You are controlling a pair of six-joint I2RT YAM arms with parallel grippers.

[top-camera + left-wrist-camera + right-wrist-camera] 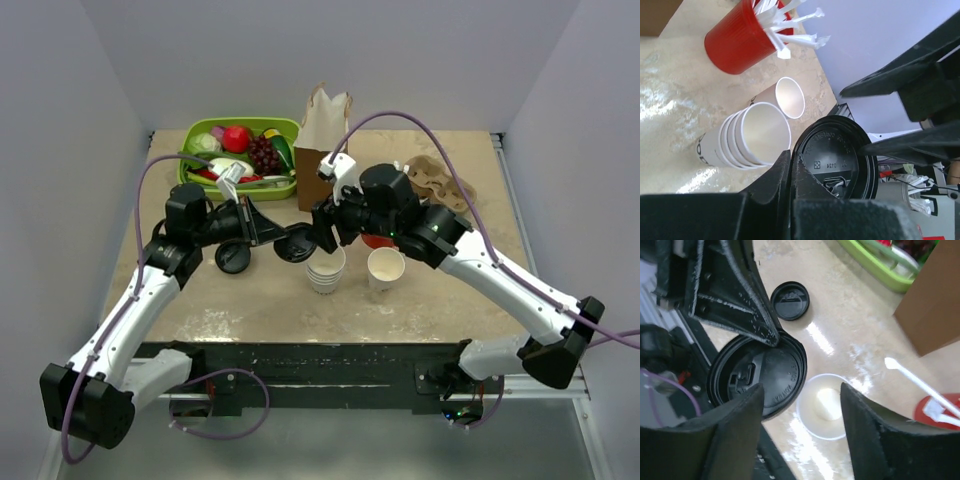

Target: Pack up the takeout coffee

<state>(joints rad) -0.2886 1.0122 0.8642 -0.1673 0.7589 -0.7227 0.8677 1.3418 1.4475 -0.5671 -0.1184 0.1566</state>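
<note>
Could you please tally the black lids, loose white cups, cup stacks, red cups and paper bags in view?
Black lids: 2
Loose white cups: 1
Stacks of white cups: 1
Red cups: 1
Paper bags: 1
Total: 6

A beige marbled table [250, 300] spread beneath the fingers [265, 228], glossy with overhead glare. Plain pale-lavender walls [300, 50] rose beyond and to either side of them.

A robotics lab test cell: plain pale walls [60, 100] box in a marble-look counter [250, 300]. A cabled left arm [130, 310] and right arm [510, 285] are bolted nearer than the brown paper bag [322, 150], with a green bin [240, 123] of produce just left of it.
</note>
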